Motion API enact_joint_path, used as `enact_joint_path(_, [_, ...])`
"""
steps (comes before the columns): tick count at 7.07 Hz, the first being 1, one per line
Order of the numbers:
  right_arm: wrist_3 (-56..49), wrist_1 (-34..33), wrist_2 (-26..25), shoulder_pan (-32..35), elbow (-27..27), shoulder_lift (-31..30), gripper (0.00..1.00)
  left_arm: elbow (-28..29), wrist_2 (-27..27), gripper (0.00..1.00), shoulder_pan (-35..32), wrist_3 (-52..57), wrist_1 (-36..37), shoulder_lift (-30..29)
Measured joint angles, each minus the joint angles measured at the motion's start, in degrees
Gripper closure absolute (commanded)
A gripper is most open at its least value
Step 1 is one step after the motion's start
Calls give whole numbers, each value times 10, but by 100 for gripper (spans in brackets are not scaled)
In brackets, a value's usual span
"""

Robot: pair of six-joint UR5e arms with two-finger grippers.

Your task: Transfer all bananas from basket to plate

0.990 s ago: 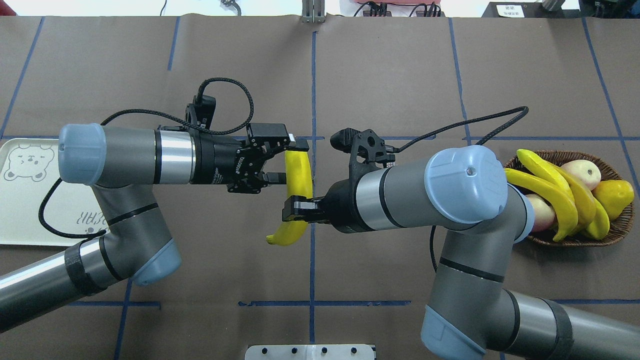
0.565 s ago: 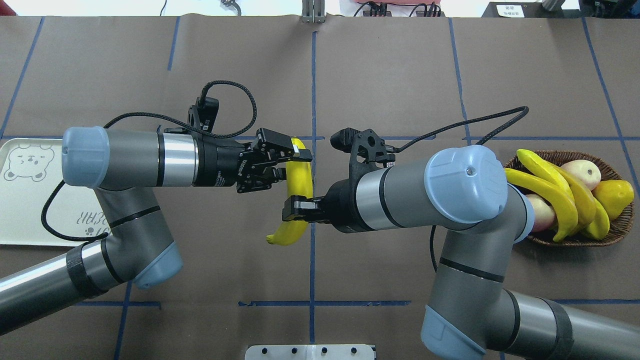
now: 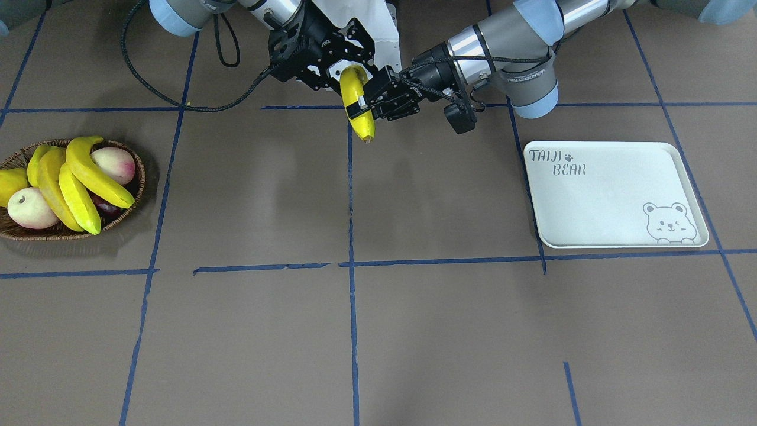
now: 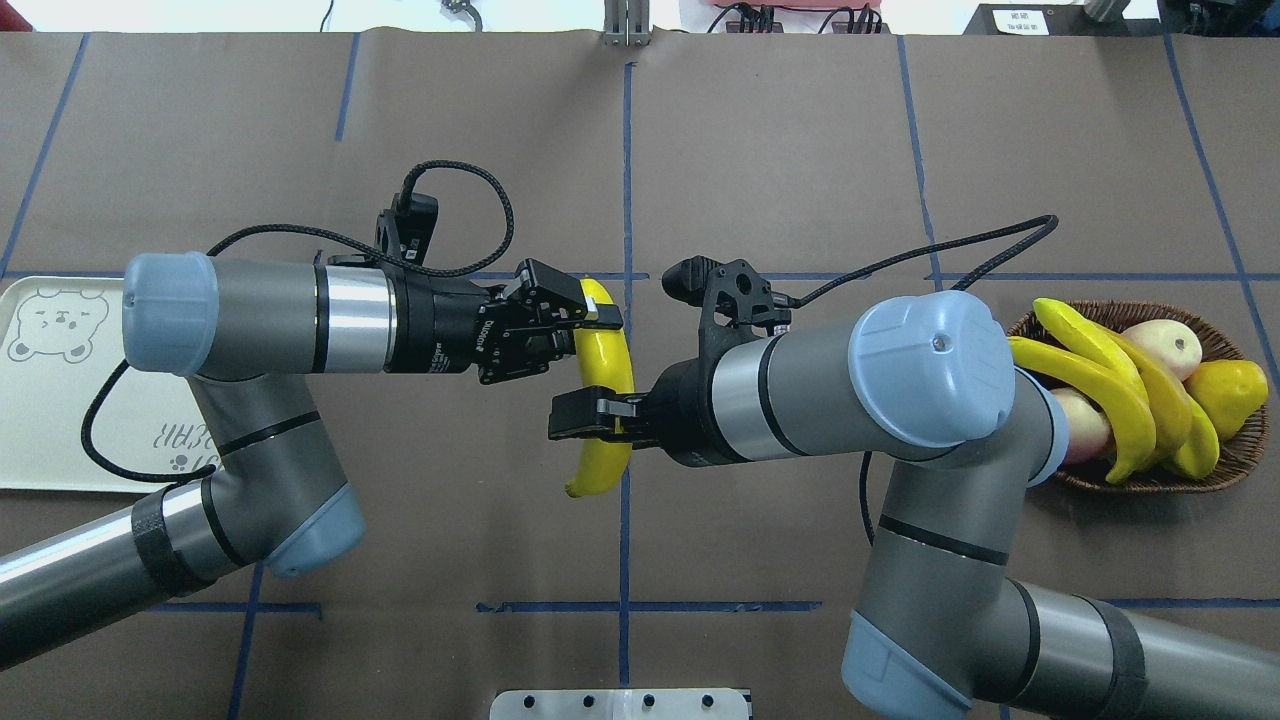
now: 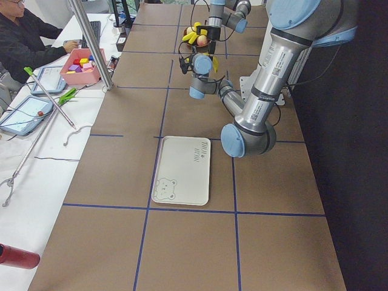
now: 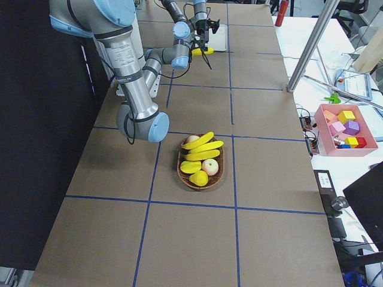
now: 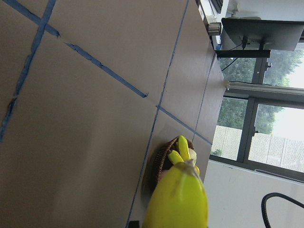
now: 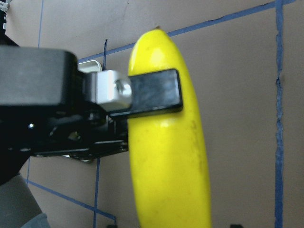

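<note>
One banana (image 4: 603,385) (image 3: 358,97) hangs lengthwise above the table's middle. My left gripper (image 4: 590,318) (image 3: 362,108) is shut on its far end; in the right wrist view one of that gripper's fingers (image 8: 154,92) lies across the banana (image 8: 166,156). My right gripper (image 4: 598,425) (image 3: 349,62) stands open around the near part of the fruit. Four more bananas (image 4: 1095,375) (image 3: 89,174) lie across the wicker basket (image 4: 1240,455) (image 3: 23,235) at the robot's right. The white plate (image 4: 60,430) (image 3: 603,201) lies at its left with nothing on it.
Peaches (image 4: 1160,345) and a stubby yellow fruit (image 4: 1235,385) share the basket. Beyond the table's far edge are a pink bin of blocks (image 6: 344,128), a metal pole (image 5: 91,42) and a seated person (image 5: 24,36).
My left gripper closed on the banana's far end. My right gripper's fingers then spread, and the banana's near tip swung from the left to hang straighter.
</note>
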Motion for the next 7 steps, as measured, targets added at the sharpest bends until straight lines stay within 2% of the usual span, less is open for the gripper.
enact_joint_path(2, [0,1,2,3,8,-1,0,0,-8,100,-17,1,20,7])
enact_joint_path(4, [-1,-1,13,23,31,-8,0,-1,-60,100,-78,17,101,19])
enact_joint_path(6, [-4,-5,58,87,43,-29,0,-9,-151,100,-175,124,194,69])
enact_joint_path(7, [-7,-6,80,127,45,-49,0,-11,-178,100,-213,203,219,122])
